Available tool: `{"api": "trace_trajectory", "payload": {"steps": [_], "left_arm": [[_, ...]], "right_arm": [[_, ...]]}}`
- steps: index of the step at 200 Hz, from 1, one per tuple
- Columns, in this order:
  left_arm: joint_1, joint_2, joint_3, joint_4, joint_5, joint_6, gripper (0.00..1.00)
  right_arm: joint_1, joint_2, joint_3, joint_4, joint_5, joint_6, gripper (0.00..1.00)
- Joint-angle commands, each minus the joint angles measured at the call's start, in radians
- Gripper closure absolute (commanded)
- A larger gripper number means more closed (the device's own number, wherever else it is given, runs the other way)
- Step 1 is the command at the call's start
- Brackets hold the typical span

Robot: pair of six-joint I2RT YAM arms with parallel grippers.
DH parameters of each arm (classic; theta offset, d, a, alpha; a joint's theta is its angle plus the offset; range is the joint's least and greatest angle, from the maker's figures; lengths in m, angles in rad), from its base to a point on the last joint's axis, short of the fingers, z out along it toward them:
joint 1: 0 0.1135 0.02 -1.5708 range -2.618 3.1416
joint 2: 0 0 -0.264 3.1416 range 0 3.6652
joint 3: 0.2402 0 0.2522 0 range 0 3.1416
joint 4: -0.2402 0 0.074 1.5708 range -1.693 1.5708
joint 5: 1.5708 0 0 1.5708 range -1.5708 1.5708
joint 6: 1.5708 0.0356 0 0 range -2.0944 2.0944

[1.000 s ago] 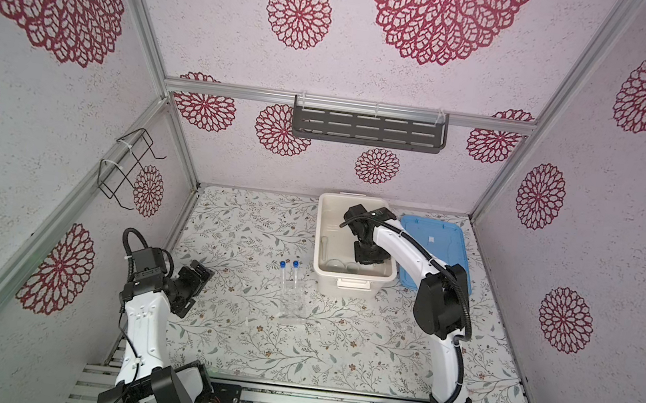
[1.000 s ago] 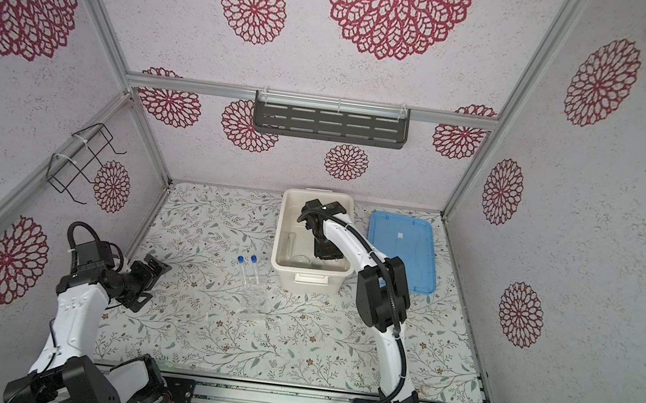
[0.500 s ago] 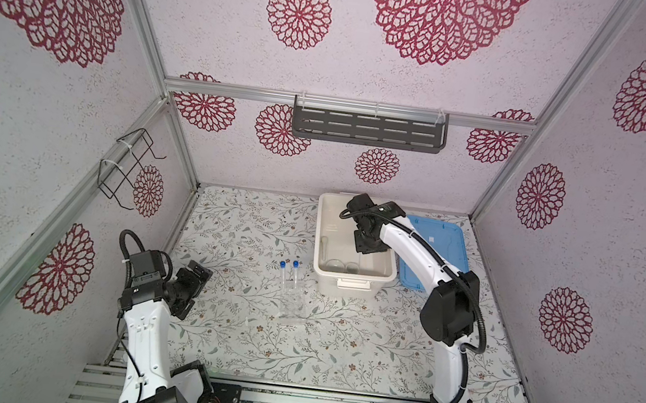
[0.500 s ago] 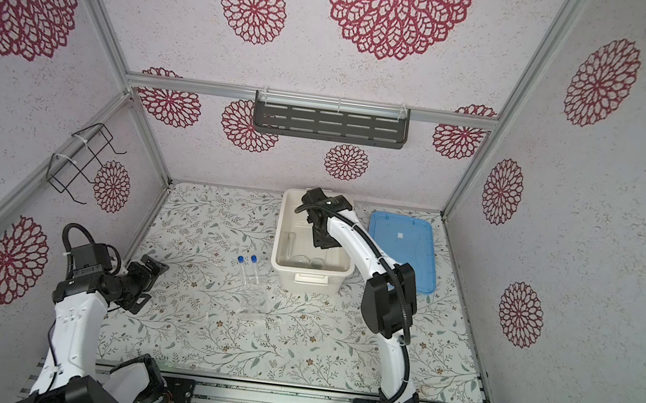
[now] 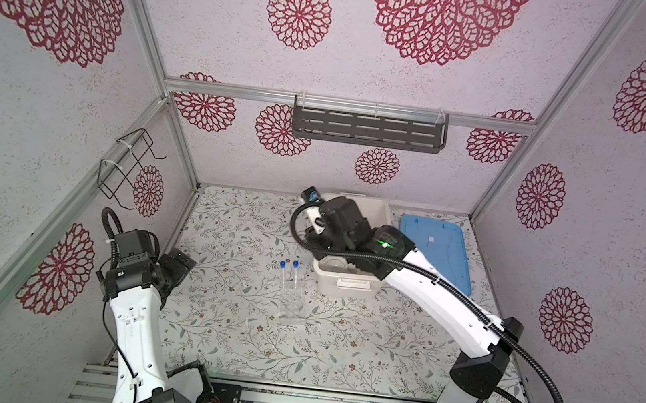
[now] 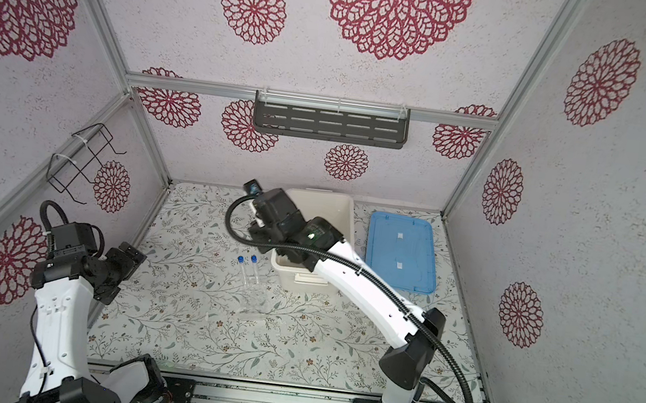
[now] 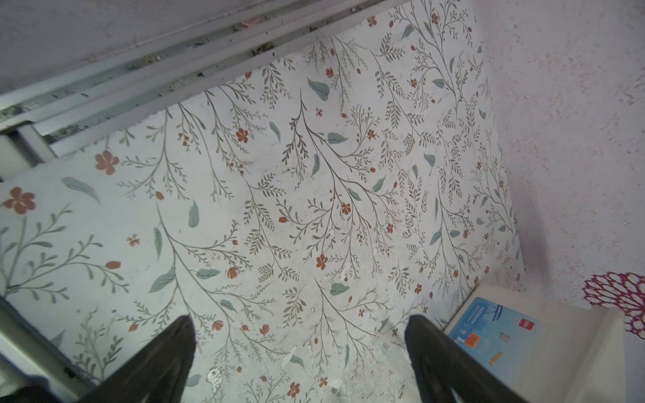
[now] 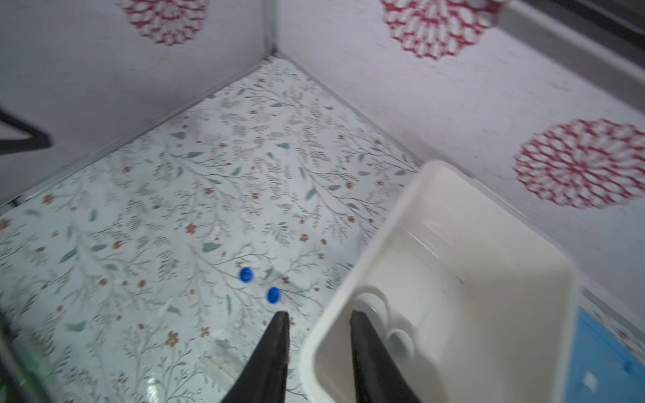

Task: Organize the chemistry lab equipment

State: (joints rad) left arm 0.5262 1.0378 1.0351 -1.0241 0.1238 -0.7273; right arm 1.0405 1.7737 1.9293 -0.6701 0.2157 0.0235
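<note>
Two slim clear tubes with blue caps [image 5: 288, 275] stand upright in a clear plastic stand [image 5: 291, 311] at mid-table, left of the white tub; the caps [image 8: 245, 274] also show in the right wrist view. Inside the tub lie a white bowl [image 8: 378, 301] and a smaller round white piece [image 8: 400, 343]; I cannot tell whether that piece is a pestle or a dish. My right gripper [image 8: 319, 314] hangs high over the tub's left rim, jaws a little apart with nothing between them. My left gripper [image 5: 179, 266] stands wide open and empty at the table's left edge.
The large white tub [image 5: 348, 287] sits at the back centre, with its blue lid [image 5: 432, 249] flat on the table to its right. A wire basket [image 5: 124, 170] hangs on the left wall and a dark shelf [image 5: 368, 128] on the back wall.
My right gripper has risen out of the tub and swung toward its left rim, jaws slightly wider than before. The left arm has drawn back a little, still open.
</note>
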Motion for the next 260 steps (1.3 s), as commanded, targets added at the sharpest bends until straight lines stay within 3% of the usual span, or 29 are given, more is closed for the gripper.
{"api": "trace_trajectory", "payload": {"steps": [1, 39, 58, 103, 141, 217, 260], "left_arm": [[0.034, 0.026, 0.055, -0.064, -0.050, -0.007, 0.03], [0.093, 0.044, 0.110, -0.033, 0.051, -0.074, 0.03], [0.140, 0.062, 0.123, -0.034, 0.083, -0.086, 0.03], [0.189, 0.105, 0.163, -0.071, 0.079, -0.085, 0.03], [0.195, 0.070, 0.094, -0.025, 0.115, -0.116, 0.03], [0.195, 0.047, 0.024, 0.027, 0.136, -0.131, 0.03], [0.195, 0.048, -0.001, 0.046, 0.147, -0.136, 0.03]], "right_arm": [[0.074, 0.021, -0.115, 0.208, -0.156, -0.079, 0.68], [0.191, 0.057, -0.339, 0.535, -0.349, -0.207, 0.65], [0.201, 0.101, -0.427, 0.660, -0.456, -0.266, 0.60], [0.212, 0.227, -0.508, 0.748, -0.698, -0.483, 0.55], [0.223, 0.319, -0.485, 0.726, -0.764, -0.547, 0.46], [0.260, 0.404, -0.396, 0.601, -0.717, -0.572, 0.37], [0.274, 0.422, -0.348, 0.560, -0.728, -0.583, 0.37]]}}
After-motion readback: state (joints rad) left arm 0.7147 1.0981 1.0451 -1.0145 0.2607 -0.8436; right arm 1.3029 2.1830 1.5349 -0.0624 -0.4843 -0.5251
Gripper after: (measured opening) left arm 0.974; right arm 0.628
